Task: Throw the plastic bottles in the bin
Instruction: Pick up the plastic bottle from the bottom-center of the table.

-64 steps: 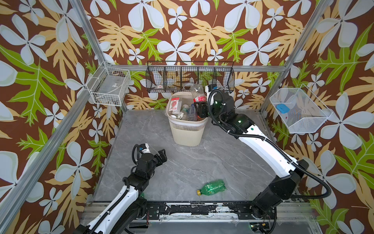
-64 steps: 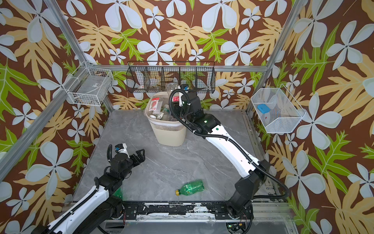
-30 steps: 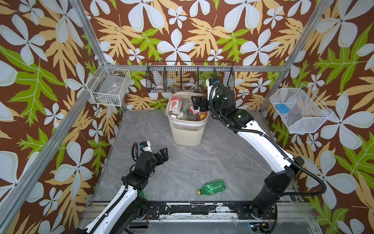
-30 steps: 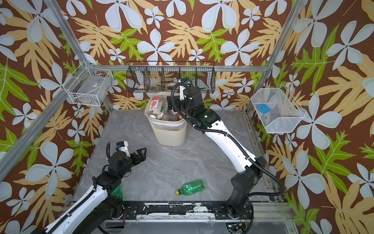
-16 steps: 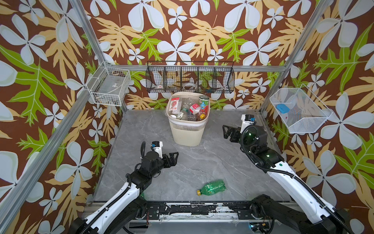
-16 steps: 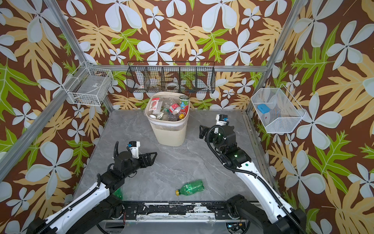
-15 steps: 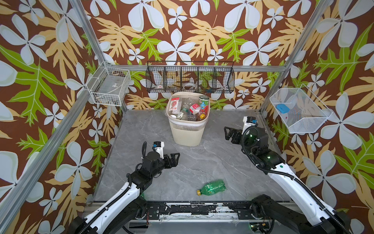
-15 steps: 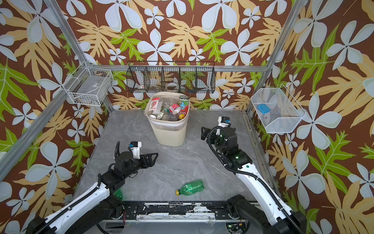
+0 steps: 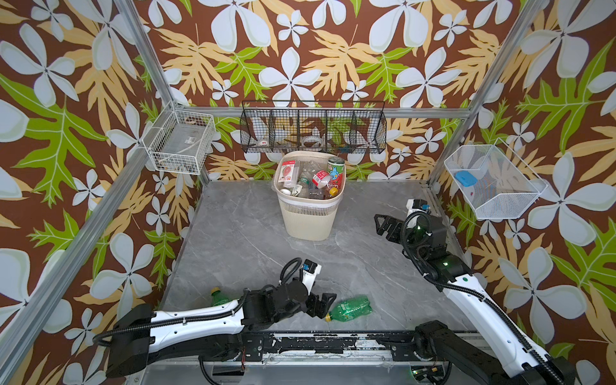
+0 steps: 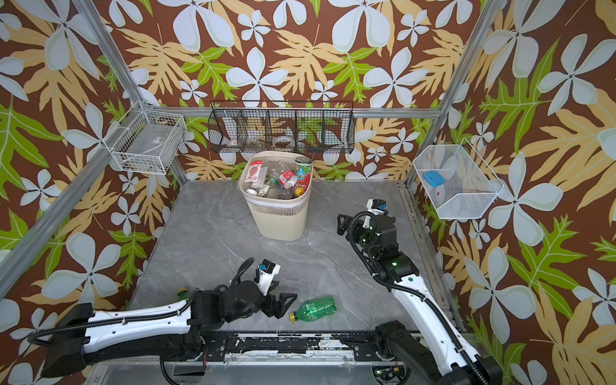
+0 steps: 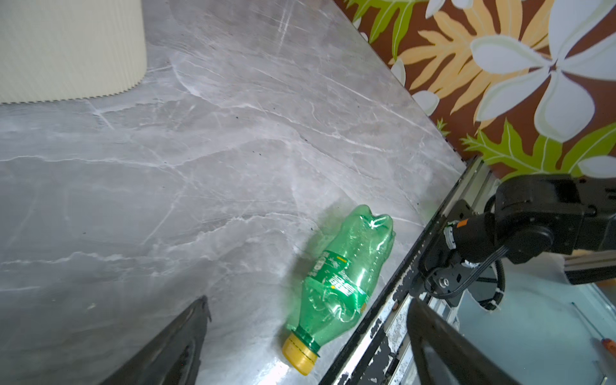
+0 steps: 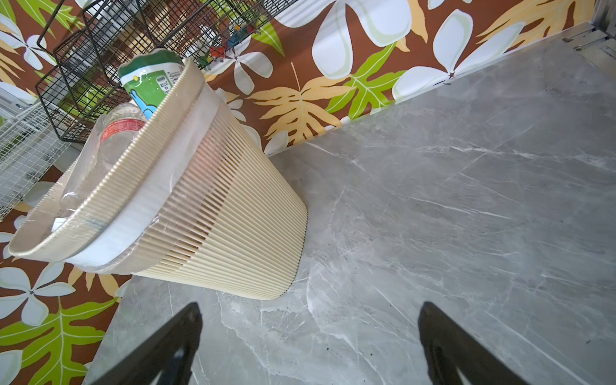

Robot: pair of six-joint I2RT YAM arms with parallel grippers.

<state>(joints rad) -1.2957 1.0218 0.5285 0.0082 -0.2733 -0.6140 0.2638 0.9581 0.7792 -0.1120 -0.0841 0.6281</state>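
Green and dented, one bottle [image 9: 350,308] lies on its side by the front edge of the grey table [image 9: 240,233], yellow cap toward your left jaws, which stand spread wide just beside it. From your left wrist camera the bottle [image 11: 340,280] shows its cap end between the two black fingers [image 11: 186,333], neither touching it, with a corner of the bin [image 11: 66,50] beyond. A second bottle [image 9: 220,299], also green with a yellow cap, lies at the table's front left, partly hidden behind your left arm [image 9: 200,320]. The beige bin [image 9: 310,216] stands at the back of the table, below the black basket [image 9: 313,131] on the rear wall, and is heaped to the rim with bottles [image 9: 308,181]; one with a green and white label stands upright at its rear right corner. Your right jaws are spread too and hold nothing, over the right side of the table, pointed toward the bin and well apart from it. Your right wrist camera looks past its fingers [image 12: 446,340] at bare table and the bin's ribbed wall [image 12: 216,226]. Two white baskets [image 9: 180,141] hang on the side walls.
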